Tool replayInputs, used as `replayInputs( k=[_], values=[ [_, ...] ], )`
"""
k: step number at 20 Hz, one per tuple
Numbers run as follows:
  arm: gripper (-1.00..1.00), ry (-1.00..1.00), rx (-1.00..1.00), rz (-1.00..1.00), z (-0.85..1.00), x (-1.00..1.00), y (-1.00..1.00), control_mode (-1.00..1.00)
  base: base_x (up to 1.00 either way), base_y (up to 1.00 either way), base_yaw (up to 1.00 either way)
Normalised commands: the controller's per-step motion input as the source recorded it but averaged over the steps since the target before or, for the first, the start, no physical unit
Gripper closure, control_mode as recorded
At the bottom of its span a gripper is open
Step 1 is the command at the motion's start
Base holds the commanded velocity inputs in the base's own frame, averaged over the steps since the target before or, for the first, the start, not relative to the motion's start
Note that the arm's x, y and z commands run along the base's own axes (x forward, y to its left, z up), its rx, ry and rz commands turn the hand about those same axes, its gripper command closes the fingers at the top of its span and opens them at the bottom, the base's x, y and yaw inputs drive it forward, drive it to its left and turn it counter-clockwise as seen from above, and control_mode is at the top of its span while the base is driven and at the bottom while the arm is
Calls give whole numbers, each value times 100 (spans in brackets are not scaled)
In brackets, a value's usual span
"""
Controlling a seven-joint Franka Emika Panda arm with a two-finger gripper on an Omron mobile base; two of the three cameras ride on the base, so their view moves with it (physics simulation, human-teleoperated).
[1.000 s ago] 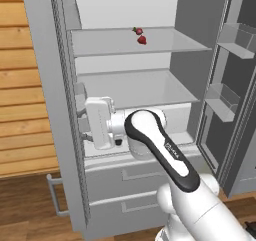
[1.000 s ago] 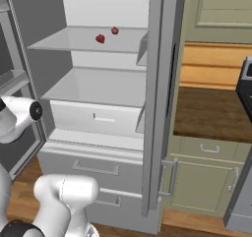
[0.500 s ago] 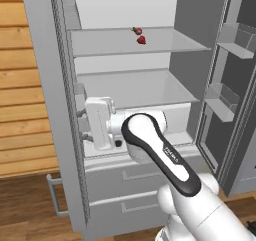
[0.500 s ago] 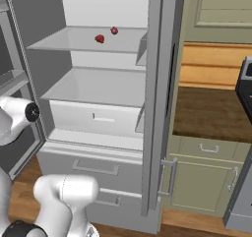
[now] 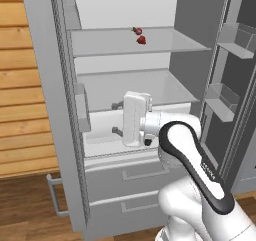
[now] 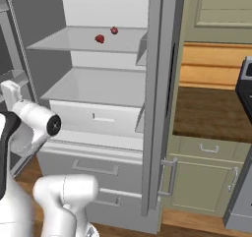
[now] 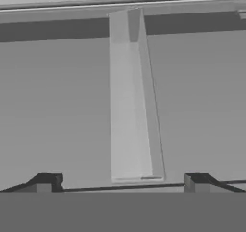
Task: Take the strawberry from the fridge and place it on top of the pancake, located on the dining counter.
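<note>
claw (image 7: 123, 182) wide open, empty | faces left door (image 7: 72, 106) of fridge (image 5: 130, 150) | strawberry (image 5: 142, 40) on upper shelf (image 5: 165, 45)

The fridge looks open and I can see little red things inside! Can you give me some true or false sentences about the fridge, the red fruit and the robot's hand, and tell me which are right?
1. The fridge stands with its doors open. True.
2. The strawberry lies on the upper shelf. True.
3. The gripper is holding the strawberry. False: its jaws are open and empty, well below that shelf.
4. A second small red fruit lies just behind the strawberry. True.
5. The two lower drawers are pulled out. False: both sit closed.
</note>
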Motion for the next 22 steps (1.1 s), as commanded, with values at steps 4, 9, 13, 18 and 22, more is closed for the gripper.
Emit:
replayInputs(
  k=[4, 9, 13, 18, 22],
  values=[
    [-100, 7, -21, 0, 0, 69, -86, -100, 0, 0, 0],
    [-100, 1, -51, 0, -12, 60, -61, -100, 0, 0, 0],
    [-100, 1, -84, 1, -28, 56, -43, -100, 0, 0, 0],
    [-100, 10, -94, 9, -28, 17, -50, -100, 0, 0, 0],
    [-100, 40, -89, 8, -22, 0, -63, -100, 0, 0, 0]
  ],
)
